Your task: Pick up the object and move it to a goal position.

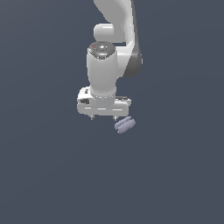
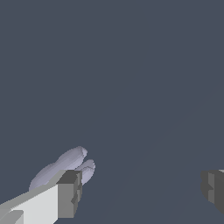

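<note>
Wide open gap between the two fingertips of the gripper [image 2: 140, 192], nothing lying in it. Only one obstacle near: the small ribbed object [image 2: 61, 168], at lower left of the wrist view, partly behind one finger [image 2: 65, 194] and outside the gap. In the exterior view, plain dark floor [image 1: 43, 175] all round the object [image 1: 124, 124].

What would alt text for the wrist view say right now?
The gripper is open, its two grey fingertips far apart over plain dark ground. The small lavender ribbed object lies just beyond one fingertip, outside the gap between the fingers, not held.
</note>
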`<action>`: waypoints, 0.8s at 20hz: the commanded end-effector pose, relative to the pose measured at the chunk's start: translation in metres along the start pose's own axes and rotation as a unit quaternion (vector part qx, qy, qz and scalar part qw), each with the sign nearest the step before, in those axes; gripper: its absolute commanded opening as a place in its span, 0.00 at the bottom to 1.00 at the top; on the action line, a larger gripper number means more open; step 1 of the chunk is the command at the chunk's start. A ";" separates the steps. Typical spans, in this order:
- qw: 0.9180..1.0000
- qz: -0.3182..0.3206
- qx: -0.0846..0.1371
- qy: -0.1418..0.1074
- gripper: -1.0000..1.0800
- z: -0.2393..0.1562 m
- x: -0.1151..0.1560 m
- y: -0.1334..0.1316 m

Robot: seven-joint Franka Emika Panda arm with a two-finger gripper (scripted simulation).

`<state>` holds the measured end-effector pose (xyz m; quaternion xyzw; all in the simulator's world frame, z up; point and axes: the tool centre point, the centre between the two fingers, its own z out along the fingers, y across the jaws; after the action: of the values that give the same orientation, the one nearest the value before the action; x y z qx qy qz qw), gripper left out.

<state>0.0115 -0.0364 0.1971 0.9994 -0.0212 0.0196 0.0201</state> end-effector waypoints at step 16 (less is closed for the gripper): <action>0.995 0.099 0.007 -0.005 0.96 0.026 -0.013 -0.029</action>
<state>0.0026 -0.0122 0.1738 0.9942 -0.1059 0.0173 0.0121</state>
